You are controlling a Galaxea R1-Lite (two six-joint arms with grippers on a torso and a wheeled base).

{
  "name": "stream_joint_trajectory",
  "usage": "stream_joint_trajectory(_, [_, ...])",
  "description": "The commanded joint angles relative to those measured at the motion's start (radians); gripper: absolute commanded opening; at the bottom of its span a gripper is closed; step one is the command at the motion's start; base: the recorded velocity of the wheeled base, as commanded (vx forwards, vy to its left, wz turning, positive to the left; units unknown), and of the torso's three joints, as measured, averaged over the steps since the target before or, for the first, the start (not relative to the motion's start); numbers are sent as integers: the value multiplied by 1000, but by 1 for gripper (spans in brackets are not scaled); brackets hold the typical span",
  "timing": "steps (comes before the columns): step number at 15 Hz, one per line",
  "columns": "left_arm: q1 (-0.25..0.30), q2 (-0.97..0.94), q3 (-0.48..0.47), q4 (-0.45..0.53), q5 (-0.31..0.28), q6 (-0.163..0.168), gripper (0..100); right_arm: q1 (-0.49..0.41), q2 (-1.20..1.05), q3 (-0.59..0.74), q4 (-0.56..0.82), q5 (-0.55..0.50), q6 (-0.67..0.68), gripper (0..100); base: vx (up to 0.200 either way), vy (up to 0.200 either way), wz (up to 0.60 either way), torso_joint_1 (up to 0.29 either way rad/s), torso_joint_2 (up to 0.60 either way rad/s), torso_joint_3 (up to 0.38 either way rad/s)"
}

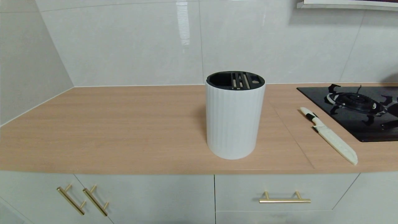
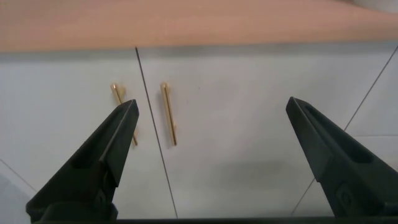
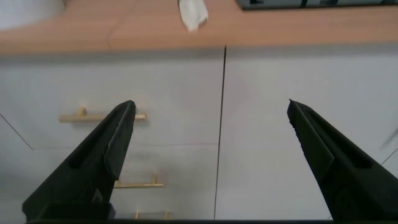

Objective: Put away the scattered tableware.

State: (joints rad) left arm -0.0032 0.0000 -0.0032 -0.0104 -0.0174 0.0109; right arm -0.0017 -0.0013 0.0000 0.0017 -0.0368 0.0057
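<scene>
- The knife holder (image 1: 233, 121), a white ribbed cylinder, stands upright near the middle of the wooden countertop (image 1: 124, 124). Its black top insert (image 1: 235, 80) has a large opening, a row of narrow slots and a small round hole.
- The knife (image 1: 329, 137) lies flat on the countertop between 3 and 4 o'clock from the holder and well apart from it. Its white handle with a black band points to 11 o'clock. Its pale speckled blade points to 5 o'clock, with the tip close to the counter's front edge.
- A black gas hob (image 1: 357, 109) sits at about 2 o'clock from the knife, just beside the handle end.
- The left gripper (image 2: 211, 106) hangs below counter level in front of the white cabinet doors, its dark fingers spread wide with nothing between them. Two vertical brass door handles (image 2: 168, 115) show behind it.
- The right gripper (image 3: 210, 106) is also spread wide and holds nothing, facing the drawer fronts with their horizontal brass pulls (image 3: 102, 116). The knife's tip (image 3: 193, 14) shows on the counter edge beyond it.
</scene>
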Motion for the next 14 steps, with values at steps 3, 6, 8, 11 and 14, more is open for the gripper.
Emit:
stream_joint_trajectory(3, [0, 0, 0, 0, 1, 0, 100, 0, 1, 0, 0, 0, 0, 100, 0, 0, 0, 188, -489, -308])
stream_joint_trajectory(6, [0, 0, 0, 0, 1, 0, 100, 0, 1, 0, 0, 0, 0, 100, 0, 0, 0, 214, -509, -305])
stream_joint_trajectory(8, [0, 0, 0, 0, 1, 0, 100, 0, 1, 0, 0, 0, 0, 100, 0, 0, 0, 210, -517, -308])
stream_joint_trajectory(11, [0, 0, 0, 0, -1, 0, 100, 0, 1, 0, 0, 0, 0, 100, 0, 0, 0, 232, -543, -313])
stream_joint_trajectory(14, [0, 0, 0, 0, 1, 0, 100, 0, 1, 0, 0, 0, 0, 100, 0, 0, 0, 253, -570, -323])
